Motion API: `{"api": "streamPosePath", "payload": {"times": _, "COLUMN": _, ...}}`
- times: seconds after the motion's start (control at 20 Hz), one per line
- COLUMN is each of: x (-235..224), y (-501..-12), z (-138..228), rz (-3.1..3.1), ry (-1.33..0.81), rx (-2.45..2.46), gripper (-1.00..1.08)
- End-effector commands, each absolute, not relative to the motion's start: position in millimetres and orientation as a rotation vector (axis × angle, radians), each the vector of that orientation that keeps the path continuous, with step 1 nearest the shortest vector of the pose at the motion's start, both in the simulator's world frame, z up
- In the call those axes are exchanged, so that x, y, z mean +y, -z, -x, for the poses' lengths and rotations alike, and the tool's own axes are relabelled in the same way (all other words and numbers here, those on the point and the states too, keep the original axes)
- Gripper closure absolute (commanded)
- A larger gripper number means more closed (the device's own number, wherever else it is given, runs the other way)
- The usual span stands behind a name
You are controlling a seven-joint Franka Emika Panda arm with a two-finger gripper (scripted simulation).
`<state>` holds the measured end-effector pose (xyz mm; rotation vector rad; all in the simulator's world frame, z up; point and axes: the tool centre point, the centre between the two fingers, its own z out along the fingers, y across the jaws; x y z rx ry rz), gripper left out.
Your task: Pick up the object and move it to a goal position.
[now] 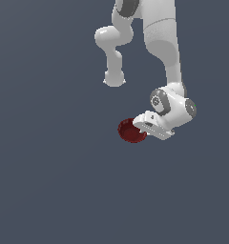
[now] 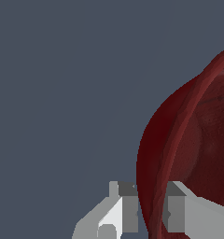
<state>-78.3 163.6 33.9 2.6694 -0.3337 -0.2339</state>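
The dish (image 1: 130,131) is placed just to the exterior view's left of the gripper (image 1: 146,125); its rim is straddled by the fingers (image 2: 128,207).

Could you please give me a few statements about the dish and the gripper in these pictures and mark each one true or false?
1. The dish is dark red. True.
2. The gripper has a finger on each side of the dish's rim. True.
3. The dish is square. False: it is round.
4. In the exterior view the gripper reaches the dish from that view's left. False: it comes from the right.
5. Several dishes are in view. False: only one.
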Motion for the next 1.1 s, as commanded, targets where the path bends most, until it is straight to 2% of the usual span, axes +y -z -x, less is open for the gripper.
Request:
{"api": "streamPosePath", "payload": {"times": 0.0, "x": 160.3, "y": -36.8, "z": 74.1, "rz": -2.670, "ry": 0.232, "rx": -0.336, "gripper": 1.08}}
{"api": "streamPosePath", "payload": {"times": 0.35, "x": 139.1, "y": -56.3, "z": 46.4, "rz": -2.669, "ry": 0.233, "rx": -0.336, "gripper": 1.08}}
{"api": "streamPosePath", "payload": {"times": 1.05, "x": 76.8, "y": -114.7, "z": -39.8, "rz": -2.669, "ry": 0.233, "rx": -0.336, "gripper": 1.08}}
